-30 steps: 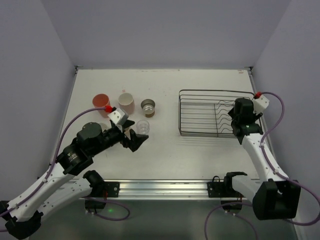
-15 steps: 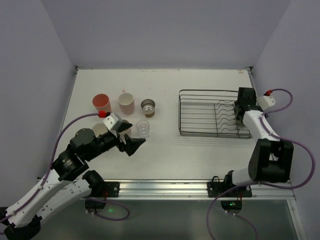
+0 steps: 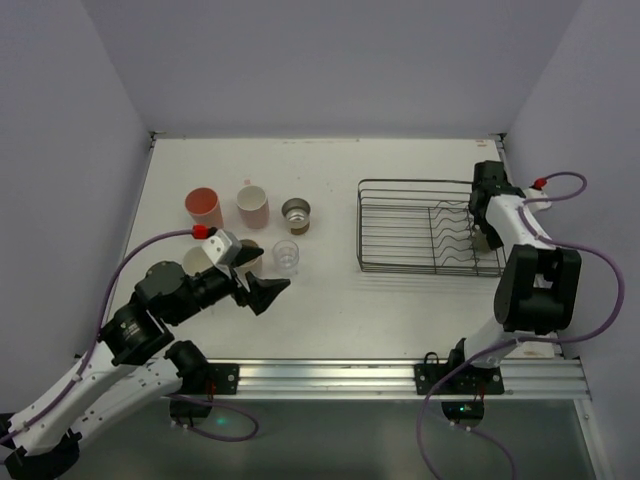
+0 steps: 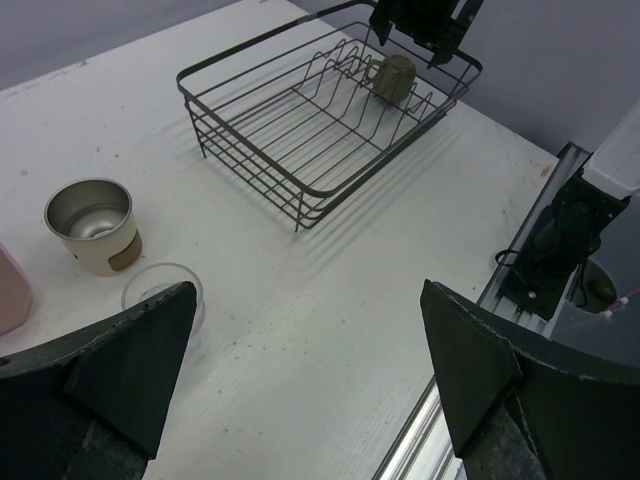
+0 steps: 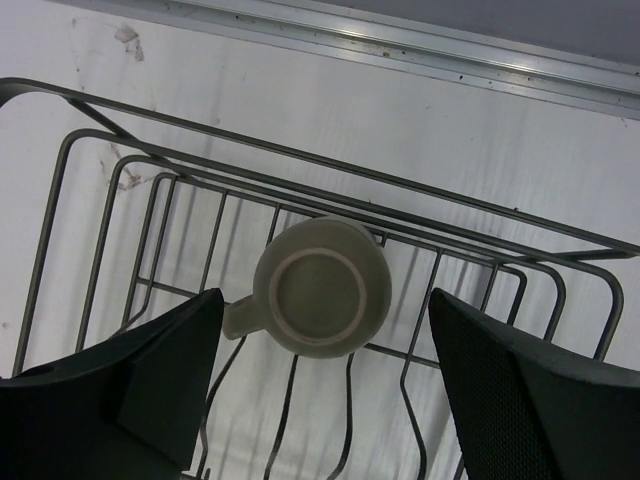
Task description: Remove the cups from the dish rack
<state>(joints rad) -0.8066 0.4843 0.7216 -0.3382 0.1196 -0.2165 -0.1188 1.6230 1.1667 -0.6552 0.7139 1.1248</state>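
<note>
White counter (image 3: 340, 315) stretched between pale lavender walls, with the dish rack (image 3: 420, 270) standing on its right half. One olive-grey mug (image 5: 320, 290) sat inside the rack at the far right end, among the upright prongs, its round end turned toward the right wrist camera and its handle sticking out to the left in that view. The right gripper (image 5: 325, 300) hung over that mug with its jaws spread wide, one on each side, touching neither the mug nor the wires. Six cups stood well apart from the rack on the left half of the counter: a salmon-orange cup (image 3: 203, 206), a pale pink cup (image 3: 252, 205) and a shiny metal cup (image 3: 296, 213) in a row, and a white cup, a tan cup and a clear cup (image 3: 286, 254) nearer the arms. The left gripper (image 3: 262, 290) hovered just beside the clear cup, jaws released and empty.
</note>
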